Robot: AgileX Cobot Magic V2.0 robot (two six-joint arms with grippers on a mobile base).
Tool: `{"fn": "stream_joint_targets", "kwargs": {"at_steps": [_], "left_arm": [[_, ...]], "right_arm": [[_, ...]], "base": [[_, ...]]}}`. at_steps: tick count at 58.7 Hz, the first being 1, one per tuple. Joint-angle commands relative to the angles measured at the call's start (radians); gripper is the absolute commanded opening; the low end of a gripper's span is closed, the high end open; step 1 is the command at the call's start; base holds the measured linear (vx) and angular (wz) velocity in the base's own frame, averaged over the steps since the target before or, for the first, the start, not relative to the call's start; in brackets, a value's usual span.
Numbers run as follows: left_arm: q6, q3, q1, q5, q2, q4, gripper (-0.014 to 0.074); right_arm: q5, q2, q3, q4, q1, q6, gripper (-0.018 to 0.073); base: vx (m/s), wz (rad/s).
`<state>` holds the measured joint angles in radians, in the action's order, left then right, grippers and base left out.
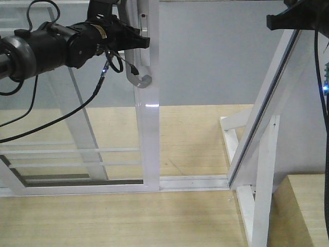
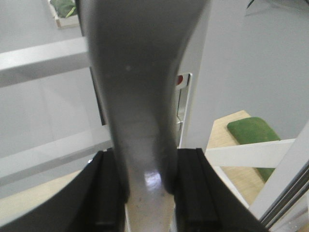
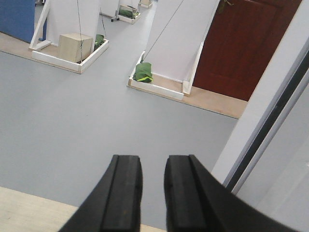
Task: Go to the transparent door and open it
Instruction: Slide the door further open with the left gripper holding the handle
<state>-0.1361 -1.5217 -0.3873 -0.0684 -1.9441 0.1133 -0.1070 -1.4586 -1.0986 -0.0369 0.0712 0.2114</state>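
Left gripper (image 2: 145, 188) clamped on door handle (image 1: 138, 72); right gripper (image 3: 152, 193) nearly closed, empty. Risk: smooth curved handle slips from pads if sideways pull angled.

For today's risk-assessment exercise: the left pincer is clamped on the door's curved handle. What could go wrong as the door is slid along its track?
1. The left pincer grips the smooth, glossy grey handle; its fingers might slip off under pull.
2. The loose cable hanging beside the transparent door could catch on the handle's hooked end.
3. The right pincer hangs near the slanted white frame; base movement might bump it.
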Motion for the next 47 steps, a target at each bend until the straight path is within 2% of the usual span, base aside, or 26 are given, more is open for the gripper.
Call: {"fn": "stream_joint_targets", "kwargs": {"at_steps": [1, 11, 25, 36, 47], "left_arm": [[0.001, -0.031, 0.04, 0.068, 0.098, 0.003, 0.0129], [0.001, 0.022, 0.079, 0.061, 0.144, 0.04, 0.0129], [0.0, 0.188, 0.14, 0.163, 0.251, 0.039, 0.0129], [0.001, 0.256, 0.186, 0.171, 0.312, 0.04, 0.0129], [0.065, 0.296, 0.203, 0.185, 0.355, 0.049, 0.0129]], "right_arm": [[-0.089, 0.042, -0.03, -0.002, -0.004, 0.006, 0.0243], [-0.088, 0.042, -0.03, -0.001, -0.004, 0.001, 0.0243], [-0.088, 0.042, -0.03, -0.002, -0.004, -0.037, 0.0243], [-0.086, 0.042, -0.03, -0.002, -0.004, -0.041, 0.0243], [-0.079, 0.042, -0.03, -0.002, -0.004, -0.041, 0.0243]], "base": [[0.0, 0.0], [0.0, 0.0], [0.0, 0.0], [0.0, 0.0], [0.0, 0.0]]}}
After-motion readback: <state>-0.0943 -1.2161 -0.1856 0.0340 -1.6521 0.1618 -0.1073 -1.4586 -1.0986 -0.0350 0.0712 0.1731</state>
